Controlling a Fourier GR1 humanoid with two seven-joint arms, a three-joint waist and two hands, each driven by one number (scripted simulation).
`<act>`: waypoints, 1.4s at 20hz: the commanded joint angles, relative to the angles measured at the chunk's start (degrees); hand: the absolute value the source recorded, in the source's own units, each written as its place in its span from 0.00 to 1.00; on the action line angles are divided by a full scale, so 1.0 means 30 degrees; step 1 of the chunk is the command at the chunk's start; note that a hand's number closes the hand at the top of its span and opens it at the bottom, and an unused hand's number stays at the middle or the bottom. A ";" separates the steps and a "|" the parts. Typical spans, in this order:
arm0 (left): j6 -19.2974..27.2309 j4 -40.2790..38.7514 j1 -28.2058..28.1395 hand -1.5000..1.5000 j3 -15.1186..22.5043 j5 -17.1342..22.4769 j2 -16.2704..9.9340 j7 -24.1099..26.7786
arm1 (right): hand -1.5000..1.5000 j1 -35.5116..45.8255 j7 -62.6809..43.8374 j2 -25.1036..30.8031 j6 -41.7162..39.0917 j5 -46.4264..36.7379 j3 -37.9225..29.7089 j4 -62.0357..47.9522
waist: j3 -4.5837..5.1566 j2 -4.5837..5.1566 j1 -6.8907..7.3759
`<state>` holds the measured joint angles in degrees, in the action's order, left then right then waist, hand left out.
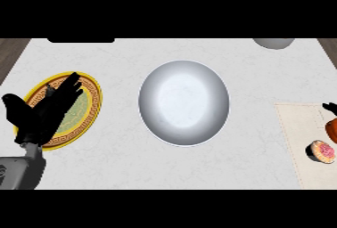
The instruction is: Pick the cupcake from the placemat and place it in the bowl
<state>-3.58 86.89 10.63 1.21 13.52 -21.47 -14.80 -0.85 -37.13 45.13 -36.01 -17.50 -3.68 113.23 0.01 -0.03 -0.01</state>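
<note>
Head view: one cupcake [322, 151] sits on one beige placemat [304, 142] at the right edge of the white table [118, 156], well apart from the one silver bowl [184, 102] at centre. The left hand [41, 113] rests with fingers straight over one gold-rimmed plate [93, 95]. Of the right hand [329, 107], just beyond the cupcake, only a tip shows; its state cannot be told.

No readable text, labels, brands or numbers showing on anything on counter.
</note>
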 commanded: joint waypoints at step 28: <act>-0.2321 -0.0301 -0.0284 0.50 -0.2377 -0.1750 0.1649 0.0230 | 0.00 0.1250 0.4631 -0.4986 0.0365 -0.8332 -0.0010 -0.6656 | 0.0000 -0.0005 -0.0018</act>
<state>-9.30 85.26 12.00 -5.17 8.69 -16.97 -15.47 5.06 -22.81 32.04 -35.57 -40.18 -3.51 91.38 -0.01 0.02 0.03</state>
